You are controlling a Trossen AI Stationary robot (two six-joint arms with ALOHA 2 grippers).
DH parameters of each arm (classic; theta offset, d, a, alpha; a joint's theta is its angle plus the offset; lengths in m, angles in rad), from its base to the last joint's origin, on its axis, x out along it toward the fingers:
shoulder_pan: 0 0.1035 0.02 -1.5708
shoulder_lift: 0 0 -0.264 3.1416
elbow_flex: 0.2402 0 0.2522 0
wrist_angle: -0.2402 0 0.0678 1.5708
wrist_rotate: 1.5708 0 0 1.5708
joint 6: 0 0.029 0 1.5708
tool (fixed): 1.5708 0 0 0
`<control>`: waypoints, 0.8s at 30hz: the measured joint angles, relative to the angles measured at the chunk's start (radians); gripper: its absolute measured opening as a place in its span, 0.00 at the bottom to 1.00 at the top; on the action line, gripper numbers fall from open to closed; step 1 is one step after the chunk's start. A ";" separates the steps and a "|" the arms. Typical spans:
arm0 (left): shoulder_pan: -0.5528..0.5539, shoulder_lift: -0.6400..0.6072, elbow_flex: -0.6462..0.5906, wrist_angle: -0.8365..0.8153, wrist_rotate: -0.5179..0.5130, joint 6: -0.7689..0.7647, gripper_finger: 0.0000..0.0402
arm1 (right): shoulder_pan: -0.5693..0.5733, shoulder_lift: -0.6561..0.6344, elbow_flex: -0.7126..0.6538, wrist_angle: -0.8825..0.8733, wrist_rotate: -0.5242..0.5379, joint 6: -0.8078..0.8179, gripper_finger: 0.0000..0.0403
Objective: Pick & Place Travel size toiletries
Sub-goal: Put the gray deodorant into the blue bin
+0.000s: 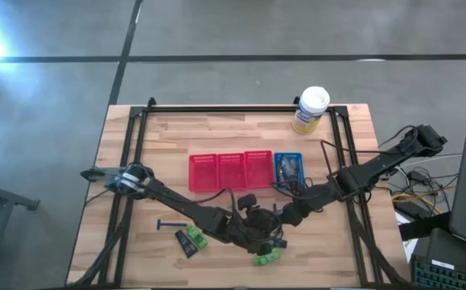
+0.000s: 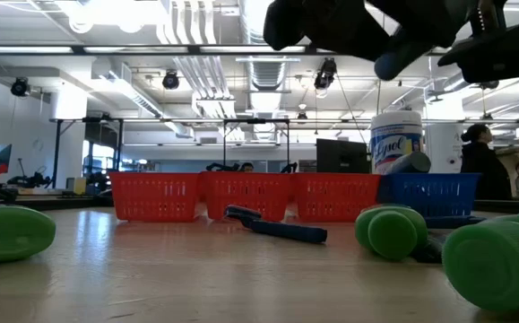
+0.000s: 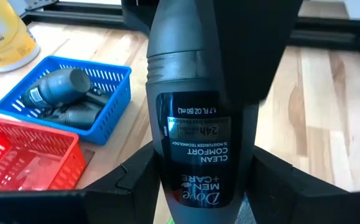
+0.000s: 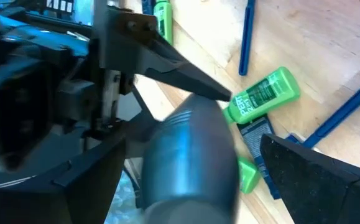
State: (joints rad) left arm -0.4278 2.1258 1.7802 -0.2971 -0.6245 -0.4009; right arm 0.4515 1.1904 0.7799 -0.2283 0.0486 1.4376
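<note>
My left gripper (image 3: 204,155) is shut on a grey Dove mini bottle (image 3: 192,124) above the table's near middle (image 1: 263,217). My right gripper (image 4: 192,149) is open. Its fingers stand on either side of the bottle's far end (image 4: 189,162), and table shows in the gaps beside the bottle. One right finger (image 3: 254,56) lies in front of the bottle's cap end. On the table lie green tubes (image 1: 196,238) (image 1: 267,256), a black tube (image 1: 187,244) and a blue razor (image 1: 171,224). Several grey bottles (image 3: 61,87) lie in the blue basket (image 1: 289,167). My left gripper pinches the grey bottle between its two fingers by the labelled body (image 3: 167,168), at the end away from the cap. The fingers lie along the bottle, which reaches out past them toward my right gripper. The bottle is lifted clear of the table.
Three red baskets (image 1: 230,171) stand in a row left of the blue one. A white-and-yellow canister (image 1: 311,109) stands at the far right. A green tube (image 4: 263,96) and blue razors (image 4: 245,37) lie on the wood under the grippers. A person (image 2: 483,161) stands in the room beyond.
</note>
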 joint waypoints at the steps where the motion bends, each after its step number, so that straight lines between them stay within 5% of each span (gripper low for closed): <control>1: -0.002 0.000 -0.001 -0.003 0.001 0.000 0.48 | 0.000 0.000 0.000 -0.001 0.000 0.003 0.89; 16: -0.003 0.000 -0.001 0.008 0.004 0.006 0.48 | 0.000 0.000 0.000 0.000 -0.023 0.003 0.54; 24: -0.003 0.000 -0.002 0.008 -0.011 0.006 0.50 | 0.000 0.000 0.000 0.001 -0.023 -0.016 0.49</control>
State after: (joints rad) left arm -0.4309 2.1258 1.7786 -0.2890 -0.6358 -0.3946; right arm 0.4511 1.1908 0.7799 -0.2274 0.0254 1.4215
